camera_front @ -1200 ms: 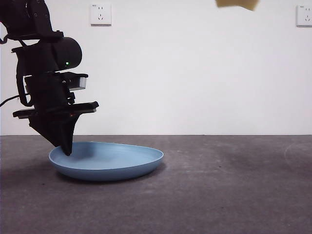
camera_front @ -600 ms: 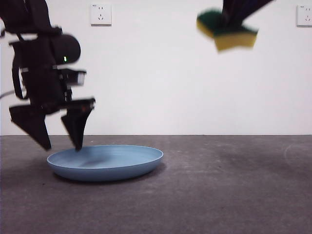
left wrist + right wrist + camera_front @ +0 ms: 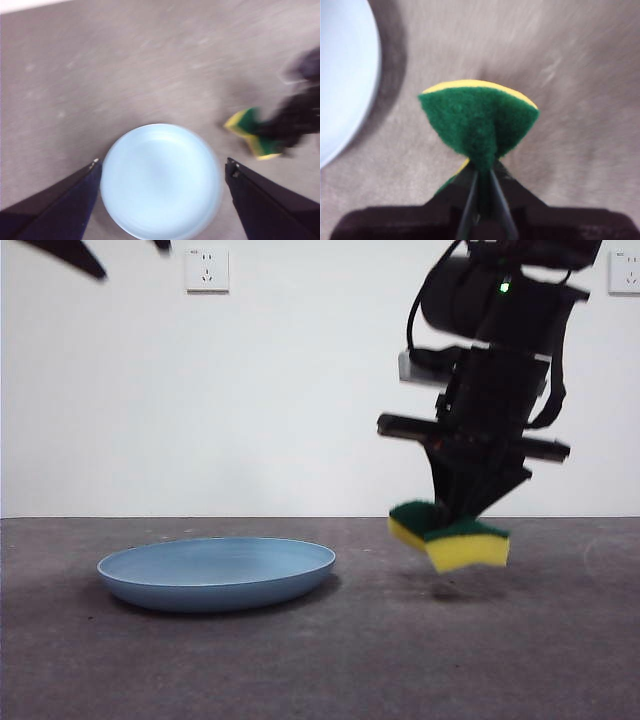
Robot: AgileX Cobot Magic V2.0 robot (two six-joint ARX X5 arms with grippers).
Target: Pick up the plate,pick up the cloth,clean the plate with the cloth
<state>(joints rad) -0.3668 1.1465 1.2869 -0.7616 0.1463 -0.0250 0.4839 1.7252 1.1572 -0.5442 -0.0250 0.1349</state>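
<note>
The right hand (image 3: 462, 520) pinches the sponge (image 3: 450, 537) tight, just above the tabletop (image 3: 400, 660). The blue plate (image 3: 217, 573) lies flat nearby. The left hand (image 3: 162, 170), wide open and empty, should grab the plate's rim first.

Your right arm (image 3: 495, 370) is basically all matte black: a rounded drum-shaped housing up top with a tiny green LED lit on it, a small grey box sticking out at its 9 o'clock, and a black cable looping down the 3 o'clock side. Below that sits a flat black crossbar, then tapered, wedge-shaped black jaws.
</note>
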